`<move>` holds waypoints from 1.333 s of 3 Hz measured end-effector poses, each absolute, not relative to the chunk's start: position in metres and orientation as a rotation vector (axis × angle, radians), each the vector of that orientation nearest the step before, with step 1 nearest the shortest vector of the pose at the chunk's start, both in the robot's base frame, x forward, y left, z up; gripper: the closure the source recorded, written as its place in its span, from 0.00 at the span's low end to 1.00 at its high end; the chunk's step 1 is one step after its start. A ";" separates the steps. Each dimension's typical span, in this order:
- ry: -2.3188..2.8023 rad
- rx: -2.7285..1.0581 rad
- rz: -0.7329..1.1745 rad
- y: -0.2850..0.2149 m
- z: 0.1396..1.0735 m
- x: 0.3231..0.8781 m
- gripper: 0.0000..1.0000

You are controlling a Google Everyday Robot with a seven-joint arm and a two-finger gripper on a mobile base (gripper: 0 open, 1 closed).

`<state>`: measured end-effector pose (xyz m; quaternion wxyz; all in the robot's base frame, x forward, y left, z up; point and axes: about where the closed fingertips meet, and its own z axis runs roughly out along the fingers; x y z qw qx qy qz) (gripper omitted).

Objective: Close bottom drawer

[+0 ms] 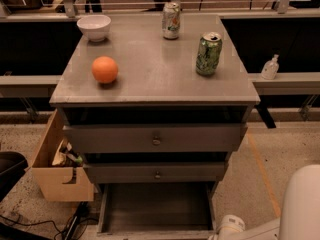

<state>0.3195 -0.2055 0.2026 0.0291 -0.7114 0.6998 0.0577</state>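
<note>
The bottom drawer [156, 208] stands pulled well out beneath the grey cabinet [155, 139]. Your hand [231, 228] sits low beside the drawer's right front corner, probably staged to push it in. You cannot tell whether the hand is wide or narrow.

Smooth white arm [303, 204] (jaws off-frame)

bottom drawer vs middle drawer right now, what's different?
The bottom drawer is pulled far out, tray floor exposed; the middle drawer sits nearly in, only its front showing. The bottom drawer is narrower than the middle drawer. The middle drawer's knob shows; the bottom drawer's doesn't. Both are plain grey. The gripper is out of view; only the arm shows, lower right.
</note>
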 end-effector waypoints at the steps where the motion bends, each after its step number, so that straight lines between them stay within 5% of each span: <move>1: 2.096 -2.260 0.186 -0.170 0.170 0.319 1.00; 4: 2.053 -2.339 0.104 -0.122 0.120 0.344 1.00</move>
